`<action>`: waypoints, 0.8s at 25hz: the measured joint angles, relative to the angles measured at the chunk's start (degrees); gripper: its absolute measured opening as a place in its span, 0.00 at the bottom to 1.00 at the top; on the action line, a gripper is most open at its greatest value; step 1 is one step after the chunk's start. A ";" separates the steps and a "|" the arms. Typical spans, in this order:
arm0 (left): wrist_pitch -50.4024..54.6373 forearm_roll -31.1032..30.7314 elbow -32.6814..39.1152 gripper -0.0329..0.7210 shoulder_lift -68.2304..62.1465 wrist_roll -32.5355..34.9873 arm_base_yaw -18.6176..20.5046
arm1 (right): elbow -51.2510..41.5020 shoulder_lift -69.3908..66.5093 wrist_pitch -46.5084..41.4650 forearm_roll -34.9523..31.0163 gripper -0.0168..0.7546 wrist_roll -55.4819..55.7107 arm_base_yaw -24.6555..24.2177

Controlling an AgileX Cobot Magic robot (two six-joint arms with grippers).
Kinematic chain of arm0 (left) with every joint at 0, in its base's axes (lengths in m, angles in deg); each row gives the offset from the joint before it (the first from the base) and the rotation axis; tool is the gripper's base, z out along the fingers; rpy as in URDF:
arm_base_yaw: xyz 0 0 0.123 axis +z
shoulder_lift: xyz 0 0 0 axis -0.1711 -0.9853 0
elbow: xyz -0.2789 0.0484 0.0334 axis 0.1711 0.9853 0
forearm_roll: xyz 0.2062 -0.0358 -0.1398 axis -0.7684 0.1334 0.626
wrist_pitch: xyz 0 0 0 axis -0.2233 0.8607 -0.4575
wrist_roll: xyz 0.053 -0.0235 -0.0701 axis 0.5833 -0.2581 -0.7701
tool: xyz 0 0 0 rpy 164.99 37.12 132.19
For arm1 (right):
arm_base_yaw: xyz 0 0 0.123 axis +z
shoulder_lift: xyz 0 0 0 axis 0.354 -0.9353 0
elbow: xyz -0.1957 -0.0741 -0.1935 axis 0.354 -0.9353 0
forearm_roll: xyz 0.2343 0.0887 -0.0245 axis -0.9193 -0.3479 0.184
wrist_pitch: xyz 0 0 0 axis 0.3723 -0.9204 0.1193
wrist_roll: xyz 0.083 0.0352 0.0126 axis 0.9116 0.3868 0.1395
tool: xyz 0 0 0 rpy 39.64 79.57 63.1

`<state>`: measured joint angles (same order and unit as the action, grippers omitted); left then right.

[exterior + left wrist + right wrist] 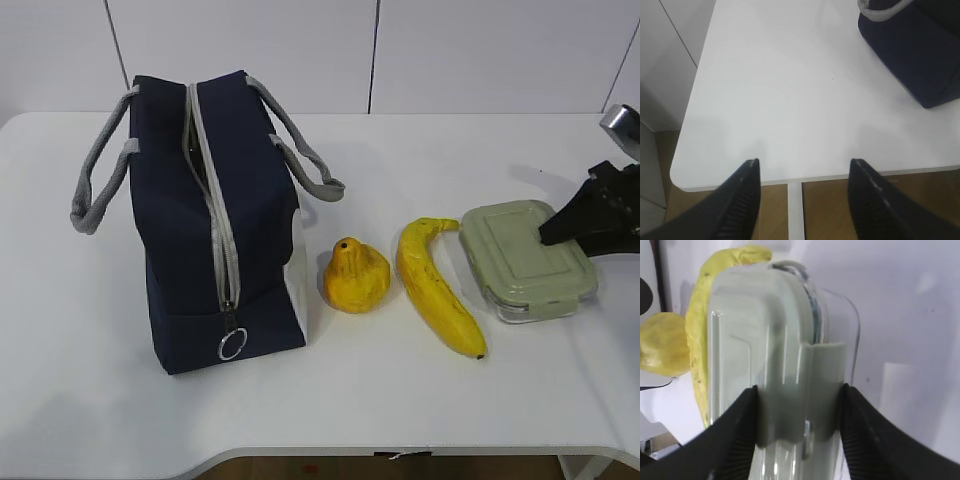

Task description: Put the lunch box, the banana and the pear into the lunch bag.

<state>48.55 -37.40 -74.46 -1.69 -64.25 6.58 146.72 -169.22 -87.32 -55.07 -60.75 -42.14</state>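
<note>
Right wrist view: right hand (799, 432) clamped across the lunch box (770, 355) at its lid clip, box on the counter (330, 400) beside the banana (436, 288); rigid, smooth, likely slippery, so short-edge grip suits; left hand (804, 187) open, empty

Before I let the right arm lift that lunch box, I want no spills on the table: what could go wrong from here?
The right gripper clamps the lunch box through its thickness at one side only, so the box could tip or the lid could pop loose when lifted.

The banana lies right alongside the box; a swing could knock it.

The lunch bag shows only a narrow slit along its zipper strip, and the box may not fit through.
</note>
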 joint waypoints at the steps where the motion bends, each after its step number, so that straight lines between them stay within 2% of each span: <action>1: 0.00 0.00 0.00 0.61 0.00 0.00 0.00 | 0.00 0.37 0.38 0.37 0.51 0.41 0.00; 6: 0.00 0.00 0.00 0.61 0.00 0.00 0.00 | 0.00 1.84 0.95 1.44 0.51 2.26 0.00; 20: 0.00 0.00 0.00 0.61 0.00 0.00 0.00 | -0.07 8.23 0.95 -1.95 0.51 6.10 0.00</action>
<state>48.55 -37.40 -74.46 -1.69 -64.25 6.58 146.65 -161.00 -86.36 -57.03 -54.65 -42.14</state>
